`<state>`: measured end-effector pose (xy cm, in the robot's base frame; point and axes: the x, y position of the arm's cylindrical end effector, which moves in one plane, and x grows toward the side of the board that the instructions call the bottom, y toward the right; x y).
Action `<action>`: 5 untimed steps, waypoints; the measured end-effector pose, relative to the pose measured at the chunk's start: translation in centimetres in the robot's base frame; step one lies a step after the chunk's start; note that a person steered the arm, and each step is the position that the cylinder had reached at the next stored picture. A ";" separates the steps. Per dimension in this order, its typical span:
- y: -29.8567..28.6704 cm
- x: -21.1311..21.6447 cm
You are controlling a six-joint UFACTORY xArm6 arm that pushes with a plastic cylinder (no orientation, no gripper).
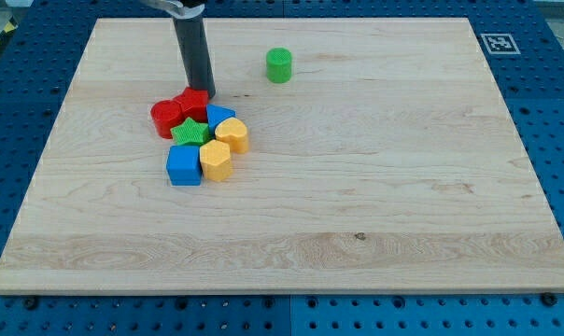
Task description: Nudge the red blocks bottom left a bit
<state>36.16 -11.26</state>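
The pale wooden board (357,187) that serves as the surface fills most of the view, sitting on a blue perforated bench (562,140) with a small square marker tag (495,42) at the board's top right corner. Nearly all of this surface is bare, so there is ample open room below and to the view's left of the cluster, and the board's left edge is well apart from the blocks. The dark straight rod comes down from the view's top, and my tip (205,93) rests just at the upper right side of the red blocks; there is no gripper on this arm, so nothing spreads or pinches, and the rod only pushes. That position looks deliberate: standing on the side opposite the bottom left lets a short slide carry the reds that way. The two red blocks, a rounded red one (163,119) and a red one beside it (192,102) whose shape I cannot make out, touch each other at the cluster's upper left. Packed against them lie a green star-shaped block (190,132), a blue block (218,116), a blue cube (183,166) and two yellow blocks (232,134) (215,161). In my judgement the green star may get dragged along. A green cylinder (279,65) stands alone, well apart toward the view's top.
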 end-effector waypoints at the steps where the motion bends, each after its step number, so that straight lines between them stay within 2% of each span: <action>1: 0.0 -0.2; 2: 0.9 -2.2; 5: 9.3 -2.5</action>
